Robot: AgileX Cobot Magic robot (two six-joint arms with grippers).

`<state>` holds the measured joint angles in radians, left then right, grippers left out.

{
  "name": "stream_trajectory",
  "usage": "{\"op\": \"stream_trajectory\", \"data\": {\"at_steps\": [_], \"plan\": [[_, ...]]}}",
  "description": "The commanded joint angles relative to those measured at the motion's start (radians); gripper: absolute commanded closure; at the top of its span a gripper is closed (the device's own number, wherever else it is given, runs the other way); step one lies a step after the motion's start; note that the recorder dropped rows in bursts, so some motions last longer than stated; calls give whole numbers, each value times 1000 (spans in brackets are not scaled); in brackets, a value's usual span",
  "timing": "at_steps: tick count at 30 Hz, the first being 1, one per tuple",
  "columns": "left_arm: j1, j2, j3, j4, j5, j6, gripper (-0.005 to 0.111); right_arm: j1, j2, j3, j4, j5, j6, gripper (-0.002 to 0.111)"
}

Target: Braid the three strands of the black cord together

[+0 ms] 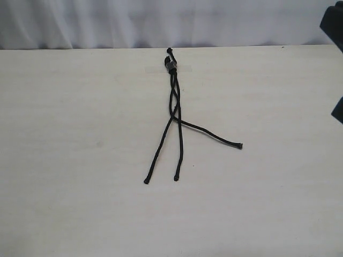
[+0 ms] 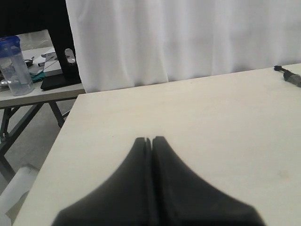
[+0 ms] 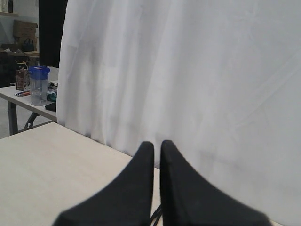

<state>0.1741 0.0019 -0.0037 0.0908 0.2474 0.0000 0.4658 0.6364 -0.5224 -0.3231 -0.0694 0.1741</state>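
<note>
The black cord lies on the pale table, its knotted top held down by clear tape near the far edge. The three strands cross loosely below the knot and then fan out. The left strand and the middle strand run toward the front, and the right strand angles off to the right. My left gripper is shut and empty above bare table, with the cord's top far off to one side. My right gripper is shut and holds nothing. A bit of cord shows on the table beyond its fingers.
A white curtain hangs behind the table. Dark parts of an arm show at the exterior view's right edge. A side table carries a blue-lidded jar and clutter beyond the table's edge.
</note>
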Motion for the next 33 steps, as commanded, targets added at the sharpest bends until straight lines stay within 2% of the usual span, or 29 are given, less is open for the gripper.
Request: {"op": "stream_trajectory", "data": {"at_steps": [1, 14, 20, 23, 28, 33], "plan": [[0, -2, 4, 1, 0, 0, 107, 0, -6, 4, 5, -8, 5, 104], [0, -2, 4, 1, 0, 0, 107, 0, -5, 4, 43, -8, 5, 104], [0, -2, 4, 1, 0, 0, 107, 0, -5, 29, 188, 228, 6, 104], [0, -2, 4, 1, 0, 0, 107, 0, -20, 109, 213, 205, 6, 104], [0, -2, 4, 1, 4, 0, 107, 0, -114, 294, 261, 69, 6, 104], [0, -2, 4, 1, 2, 0, 107, 0, -232, 425, 265, 75, 6, 104]]}}
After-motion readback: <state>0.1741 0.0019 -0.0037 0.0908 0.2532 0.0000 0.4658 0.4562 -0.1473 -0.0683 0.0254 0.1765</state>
